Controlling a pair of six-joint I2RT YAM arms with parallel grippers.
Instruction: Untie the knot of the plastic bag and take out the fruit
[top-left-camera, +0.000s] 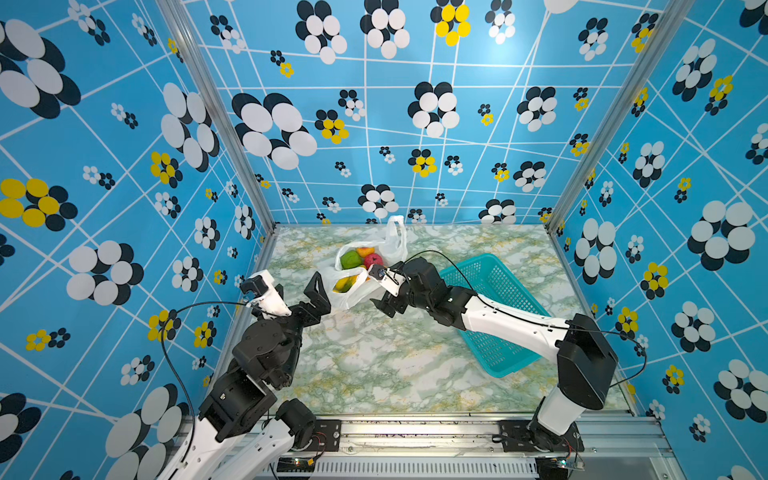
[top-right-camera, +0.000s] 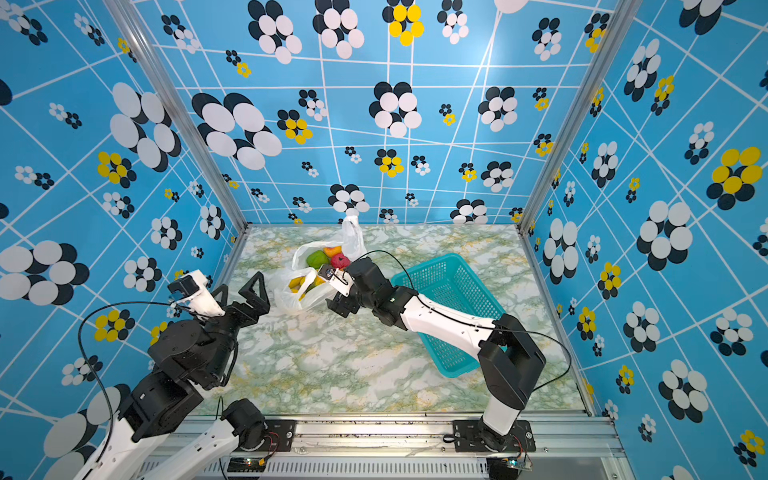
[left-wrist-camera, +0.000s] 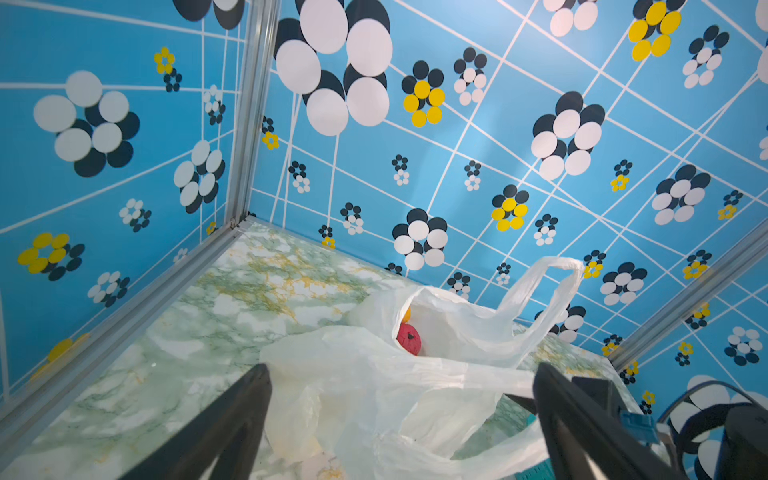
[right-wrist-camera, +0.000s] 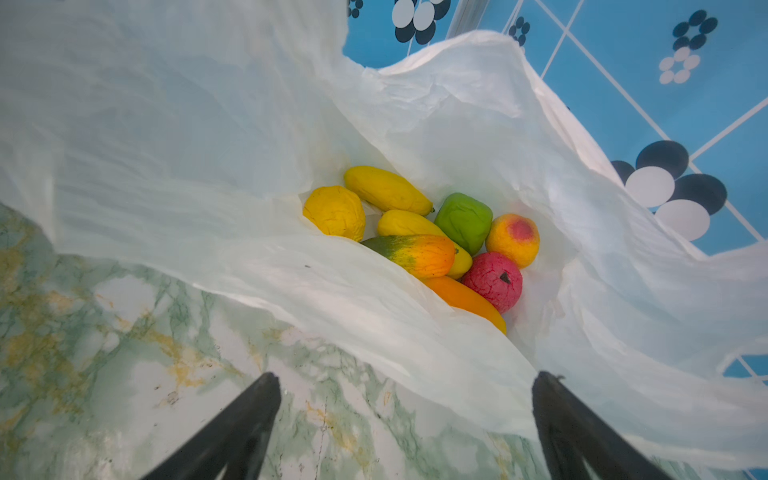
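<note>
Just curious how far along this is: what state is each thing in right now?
plastic bag: untied, mouth open
fruit: inside the bag
basket: no fruit visible in it
left gripper: open, empty
right gripper: open, empty, at the bag's mouth
</note>
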